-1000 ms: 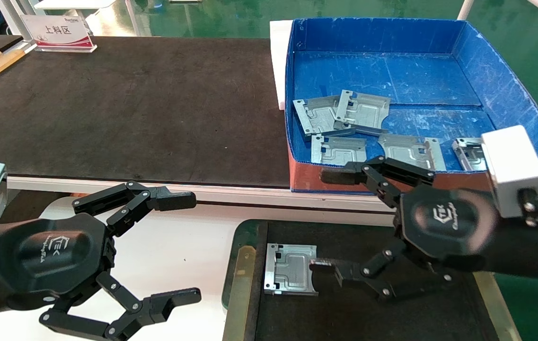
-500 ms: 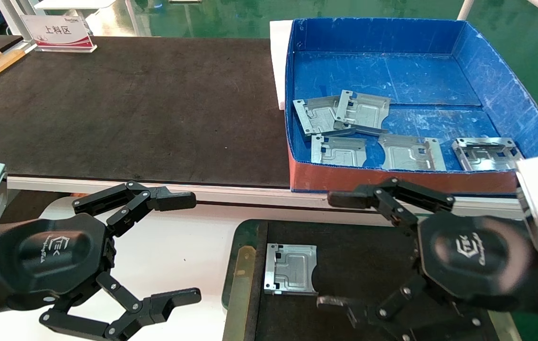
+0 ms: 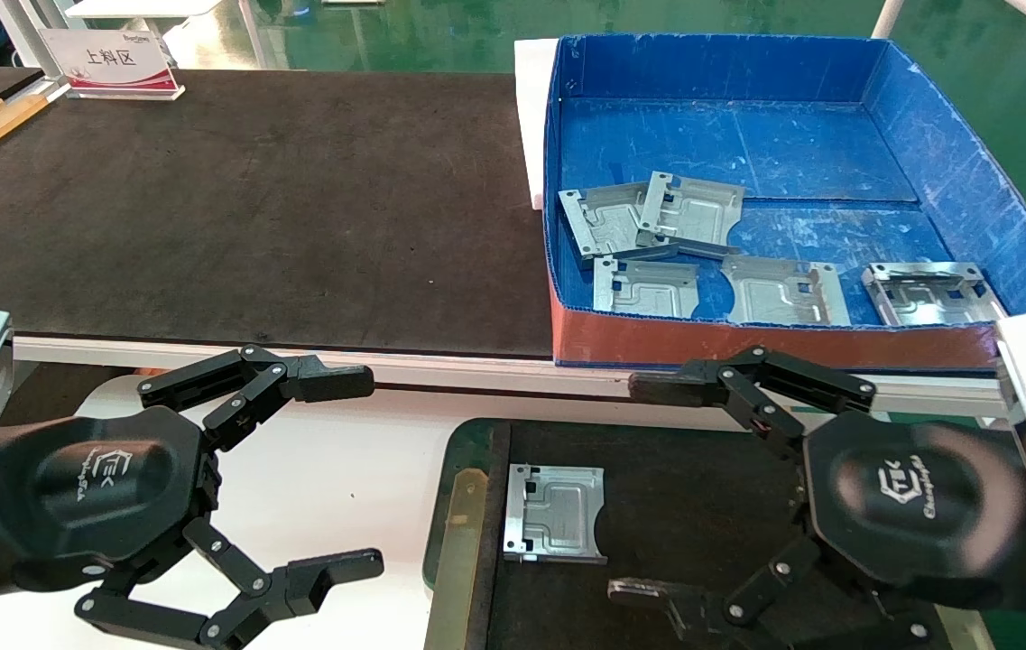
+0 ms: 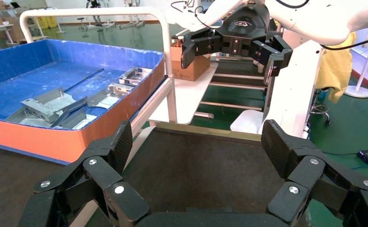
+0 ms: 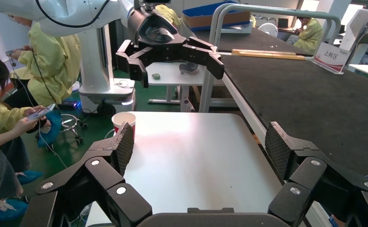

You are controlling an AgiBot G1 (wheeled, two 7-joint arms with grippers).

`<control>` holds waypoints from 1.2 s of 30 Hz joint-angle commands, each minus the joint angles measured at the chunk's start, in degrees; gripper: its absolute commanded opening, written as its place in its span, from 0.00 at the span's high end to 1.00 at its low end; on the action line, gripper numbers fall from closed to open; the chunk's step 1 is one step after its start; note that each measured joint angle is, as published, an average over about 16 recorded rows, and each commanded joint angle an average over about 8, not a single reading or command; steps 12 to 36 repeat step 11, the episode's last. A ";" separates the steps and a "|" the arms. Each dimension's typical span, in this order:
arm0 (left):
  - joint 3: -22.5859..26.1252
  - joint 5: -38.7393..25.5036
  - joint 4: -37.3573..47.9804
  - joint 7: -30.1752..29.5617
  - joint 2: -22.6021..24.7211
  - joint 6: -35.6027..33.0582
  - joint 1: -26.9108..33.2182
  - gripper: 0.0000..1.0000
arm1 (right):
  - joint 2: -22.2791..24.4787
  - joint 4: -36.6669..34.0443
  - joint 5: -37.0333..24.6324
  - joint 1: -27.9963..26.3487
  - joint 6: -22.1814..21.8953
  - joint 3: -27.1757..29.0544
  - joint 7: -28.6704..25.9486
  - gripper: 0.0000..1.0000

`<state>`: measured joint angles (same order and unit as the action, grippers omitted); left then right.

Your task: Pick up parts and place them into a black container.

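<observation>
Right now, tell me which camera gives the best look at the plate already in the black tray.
The head view: the plate lies fully visible, flat on the black tray. The left wrist view shows only bare tray floor; the right wrist view shows neither.

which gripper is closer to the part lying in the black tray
Right. The right gripper hangs open over the black tray, just right of the part. The left gripper, also open, sits farther off, left of the tray.

Your green floor (image 3: 404,36) beyond the long black mat (image 3: 233,199), white table (image 5: 191,151) nearer, sign (image 3: 111,63) at the mat's far corner
</observation>
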<state>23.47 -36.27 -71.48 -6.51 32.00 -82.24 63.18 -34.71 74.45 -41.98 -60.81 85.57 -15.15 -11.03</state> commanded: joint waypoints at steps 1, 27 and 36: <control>0.00 0.00 0.00 0.00 0.00 0.00 0.00 0.00 | -0.06 -0.19 0.00 -0.16 0.00 -0.18 0.07 0.00; 0.00 0.00 0.00 0.00 0.00 0.00 0.00 0.00 | -0.20 -0.61 0.02 -0.49 0.04 -0.56 0.20 0.00; 0.00 0.00 0.00 0.00 0.00 0.00 0.00 0.00 | -0.20 -0.61 0.02 -0.49 0.04 -0.56 0.20 0.00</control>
